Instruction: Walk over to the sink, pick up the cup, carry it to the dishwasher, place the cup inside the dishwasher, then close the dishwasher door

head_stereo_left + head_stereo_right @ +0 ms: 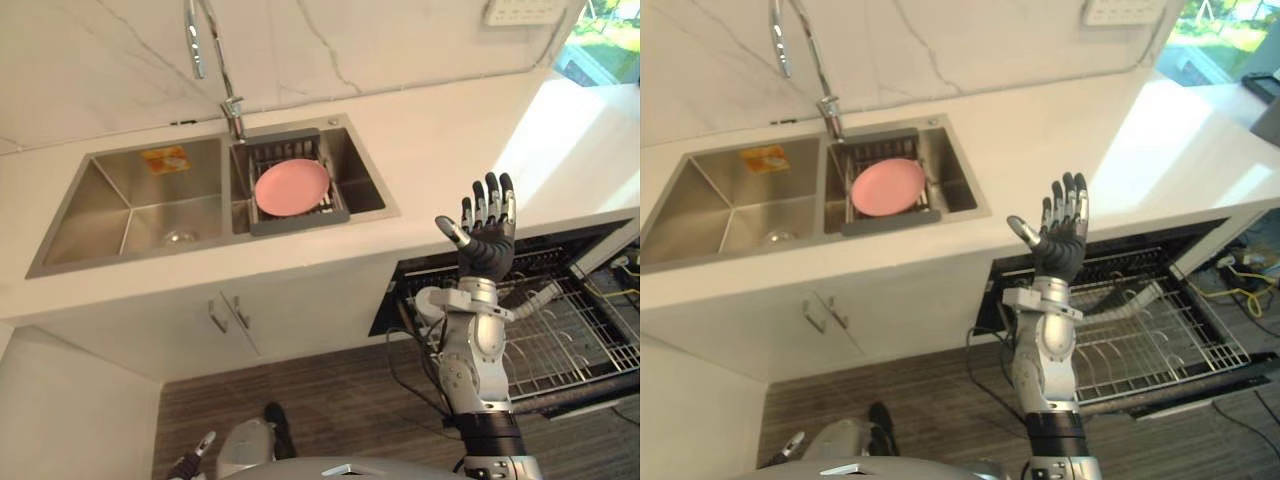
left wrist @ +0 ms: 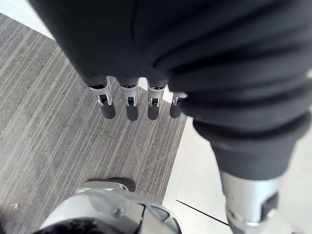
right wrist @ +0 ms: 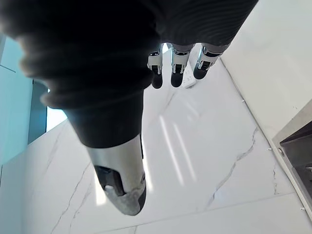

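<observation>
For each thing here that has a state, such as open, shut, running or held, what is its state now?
dishwasher: open, rack pulled out
cabinet doors: shut
faucet: no water running
pink plate: lying flat in the drain basket
right hand: raised, open, holding nothing
left hand: hanging low, open, holding nothing
</observation>
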Robot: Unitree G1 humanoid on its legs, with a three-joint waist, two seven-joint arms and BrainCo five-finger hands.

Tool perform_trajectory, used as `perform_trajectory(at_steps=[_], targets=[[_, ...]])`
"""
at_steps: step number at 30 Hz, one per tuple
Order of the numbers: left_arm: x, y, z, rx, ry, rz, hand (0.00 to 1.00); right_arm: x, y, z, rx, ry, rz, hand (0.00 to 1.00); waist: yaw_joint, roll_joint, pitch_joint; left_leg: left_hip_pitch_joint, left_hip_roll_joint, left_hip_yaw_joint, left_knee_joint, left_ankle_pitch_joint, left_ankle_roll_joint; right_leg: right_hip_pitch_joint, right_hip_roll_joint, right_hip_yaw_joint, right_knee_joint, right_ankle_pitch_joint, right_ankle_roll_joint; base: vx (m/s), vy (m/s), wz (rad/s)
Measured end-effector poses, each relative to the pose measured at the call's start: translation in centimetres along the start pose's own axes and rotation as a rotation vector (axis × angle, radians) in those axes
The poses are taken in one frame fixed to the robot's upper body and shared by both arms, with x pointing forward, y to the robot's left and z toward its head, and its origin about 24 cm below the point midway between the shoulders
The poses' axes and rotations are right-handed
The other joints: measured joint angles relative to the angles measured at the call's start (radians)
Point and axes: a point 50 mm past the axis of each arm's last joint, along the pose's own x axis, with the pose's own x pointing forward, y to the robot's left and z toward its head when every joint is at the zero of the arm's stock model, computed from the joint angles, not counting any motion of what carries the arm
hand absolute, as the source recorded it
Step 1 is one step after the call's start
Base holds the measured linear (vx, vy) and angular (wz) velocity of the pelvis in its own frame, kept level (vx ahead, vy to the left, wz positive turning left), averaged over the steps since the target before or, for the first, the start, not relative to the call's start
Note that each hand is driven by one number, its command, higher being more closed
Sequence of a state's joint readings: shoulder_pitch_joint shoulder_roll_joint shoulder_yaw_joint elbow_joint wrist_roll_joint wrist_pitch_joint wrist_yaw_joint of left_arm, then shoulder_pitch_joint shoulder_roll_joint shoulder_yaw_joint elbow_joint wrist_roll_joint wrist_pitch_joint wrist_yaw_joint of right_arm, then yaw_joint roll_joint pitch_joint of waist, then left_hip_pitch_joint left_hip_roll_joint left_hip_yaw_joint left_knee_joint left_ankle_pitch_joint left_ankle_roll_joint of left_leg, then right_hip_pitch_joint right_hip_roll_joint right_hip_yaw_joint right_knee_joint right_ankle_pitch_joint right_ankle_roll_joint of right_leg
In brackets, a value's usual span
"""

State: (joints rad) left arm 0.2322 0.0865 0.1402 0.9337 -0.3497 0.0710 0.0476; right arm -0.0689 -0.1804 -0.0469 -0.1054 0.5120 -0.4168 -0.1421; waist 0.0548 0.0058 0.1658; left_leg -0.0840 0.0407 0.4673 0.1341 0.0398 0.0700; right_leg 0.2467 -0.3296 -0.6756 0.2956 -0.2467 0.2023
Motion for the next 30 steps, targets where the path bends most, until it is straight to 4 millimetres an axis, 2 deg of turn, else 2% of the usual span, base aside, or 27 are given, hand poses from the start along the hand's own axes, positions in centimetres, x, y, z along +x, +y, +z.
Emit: perform_trajectory(at_steps=[1,3,4,5,6,7,8,9,10,11,12,13,14,16,17,18,19,21,24,30], targets=[[0.0,0.0,-0.4,0.038,0.032,-0.021,0.00,-0.1,-0.7,0.2,-0.014,-0.004,-0.029,0.00,-0.004,-0.006,-0.009,0.020,-0.039,-0.016,-0.053,-0.004,0.006,-0.007,-0.029,0.011,0.066,0.024,-0.011,0.09,0.153,0.47],[0.1,-0.1,-0.4,0.067,0.050,-0.046,0.00,-0.4,-1.4,0.3,-0.027,-0.002,-0.062,0.00,-0.018,-0.001,-0.014,0.042,-0.056,-0.042,-0.085,-0.002,0.007,-0.038,-0.062,0.045,0.180,0.057,-0.032,0.08,0.154,0.65],[0.1,0.0,-0.4,0.121,0.054,-0.075,0.00,-0.4,-2.0,0.6,-0.018,-0.010,-0.091,0.00,-0.028,-0.004,-0.017,0.070,-0.072,-0.064,-0.118,0.004,0.015,-0.121,-0.106,0.128,0.365,0.133,-0.091,0.13,0.123,0.72],[0.2,0.0,-0.1,0.151,0.051,-0.087,0.00,-0.4,-2.5,0.8,-0.016,-0.024,-0.108,0.00,-0.030,-0.008,-0.017,0.081,-0.079,-0.079,-0.133,0.005,0.022,-0.183,-0.128,0.177,0.467,0.203,-0.155,0.15,0.115,0.67],[0.2,0.0,0.0,0.170,0.050,-0.097,0.00,-0.5,-2.6,0.9,-0.018,-0.030,-0.112,0.00,-0.030,-0.007,-0.017,0.092,-0.086,-0.094,-0.145,0.004,0.023,-0.215,-0.136,0.212,0.531,0.257,-0.199,0.17,0.105,0.60],[0.2,0.2,0.4,0.204,0.052,-0.114,0.00,-0.9,-2.7,0.8,-0.021,-0.027,-0.118,0.00,-0.035,-0.023,-0.012,0.110,-0.094,-0.135,-0.161,0.003,0.025,-0.286,-0.117,0.311,0.638,0.266,-0.211,0.16,0.077,0.68],[0.3,0.2,1.0,0.229,0.053,-0.124,0.00,-1.1,-2.8,0.7,-0.019,-0.019,-0.125,0.00,-0.037,-0.038,-0.004,0.120,-0.094,-0.173,-0.166,0.002,0.027,-0.348,-0.055,0.390,0.701,0.179,-0.181,0.16,0.061,0.70],[0.4,0.3,1.1,0.234,0.056,-0.127,0.00,-1.2,-2.8,0.6,-0.018,-0.016,-0.129,0.00,-0.042,-0.039,-0.001,0.125,-0.092,-0.190,-0.170,0.002,0.027,-0.371,-0.023,0.411,0.703,0.141,-0.169,0.15,0.019,0.64],[0.4,0.4,1.1,0.244,0.068,-0.135,0.00,-1.3,-2.9,0.6,-0.006,-0.016,-0.136,0.00,-0.050,-0.039,0.002,0.129,-0.087,-0.213,-0.171,0.000,0.030,-0.397,0.025,0.428,0.663,0.084,-0.145,0.15,-0.003,0.63],[0.3,0.6,1.1,0.251,0.083,-0.147,0.00,-1.2,-3.1,0.9,-0.001,-0.025,-0.147,0.00,-0.059,-0.045,0.006,0.139,-0.084,-0.235,-0.170,-0.004,0.035,-0.415,0.075,0.427,0.537,0.039,-0.125,0.17,-0.025,0.71],[0.3,0.6,1.2,0.269,0.099,-0.164,0.00,-1.3,-3.5,1.1,-0.001,-0.033,-0.163,0.00,-0.061,-0.051,0.003,0.139,-0.084,-0.251,-0.166,-0.007,0.039,-0.426,0.119,0.449,0.354,0.033,-0.116,0.13,-0.038,0.61],[0.3,0.8,1.0,0.278,0.112,-0.172,0.00,-1.3,-3.6,1.2,-0.004,-0.039,-0.171,0.00,-0.062,-0.054,0.003,0.133,-0.084,-0.253,-0.165,-0.008,0.041,-0.426,0.136,0.470,0.268,0.040,-0.107,0.10,-0.056,0.73],[0.3,0.9,1.0,0.311,0.117,-0.188,0.00,-1.5,-3.9,1.7,-0.011,-0.053,-0.185,0.00,-0.071,-0.058,0.005,0.133,-0.085,-0.255,-0.152,-0.010,0.042,-0.428,0.153,0.509,0.161,0.083,-0.093,0.12,-0.080,0.93],[0.1,1.3,0.8,0.339,0.120,-0.194,0.00,-1.7,-4.5,2.1,-0.010,-0.070,-0.221,0.00,-0.082,-0.071,-0.003,0.157,-0.098,-0.256,-0.153,-0.009,0.041,-0.412,0.153,0.520,0.105,0.172,-0.090,0.17,-0.108,0.83],[0.1,1.6,1.1,0.350,0.101,-0.195,0.00,-1.7,-4.5,2.1,-0.006,-0.073,-0.230,0.00,-0.076,-0.100,-0.019,0.168,-0.122,-0.255,-0.152,-0.012,0.031,-0.392,0.151,0.534,0.040,0.247,-0.095,0.20,-0.179,0.29],[0.0,1.9,1.0,0.348,0.095,-0.198,0.00,-1.3,-4.5,2.3,-0.008,-0.088,-0.223,0.00,-0.061,-0.110,-0.027,0.179,-0.129,-0.248,-0.149,-0.020,0.019,-0.378,0.145,0.533,0.009,0.242,-0.117,0.18,-0.185,0.12],[-0.1,1.6,0.9,0.346,0.092,-0.215,0.00,-1.2,-4.4,2.6,-0.006,-0.100,-0.219,0.00,-0.063,-0.097,-0.036,0.179,-0.121,-0.245,-0.151,-0.023,0.012,-0.374,0.156,0.532,-0.014,0.239,-0.108,0.21,-0.166,-0.13],[-0.1,0.8,0.2,0.329,0.102,-0.249,0.00,-0.4,-4.1,3.3,-0.033,-0.138,-0.205,0.00,-0.072,-0.052,-0.040,0.181,-0.090,-0.223,-0.157,-0.019,-0.007,-0.347,0.198,0.533,-0.105,0.261,-0.131,0.16,-0.076,-0.29],[-0.2,0.5,-0.5,0.336,0.113,-0.258,0.00,-0.3,-4.3,3.3,-0.045,-0.130,-0.213,0.00,-0.087,-0.032,-0.054,0.182,-0.056,-0.188,-0.159,-0.037,-0.030,-0.317,0.238,0.549,-0.202,0.290,-0.139,0.09,-0.032,-0.46],[-0.2,0.8,-1.2,0.335,0.136,-0.253,0.00,-1.4,-4.9,2.7,-0.067,-0.068,-0.229,0.00,-0.103,-0.031,-0.075,0.213,-0.033,-0.122,-0.169,-0.067,-0.052,-0.295,0.264,0.569,-0.254,0.322,-0.149,0.11,0.004,-0.37]])
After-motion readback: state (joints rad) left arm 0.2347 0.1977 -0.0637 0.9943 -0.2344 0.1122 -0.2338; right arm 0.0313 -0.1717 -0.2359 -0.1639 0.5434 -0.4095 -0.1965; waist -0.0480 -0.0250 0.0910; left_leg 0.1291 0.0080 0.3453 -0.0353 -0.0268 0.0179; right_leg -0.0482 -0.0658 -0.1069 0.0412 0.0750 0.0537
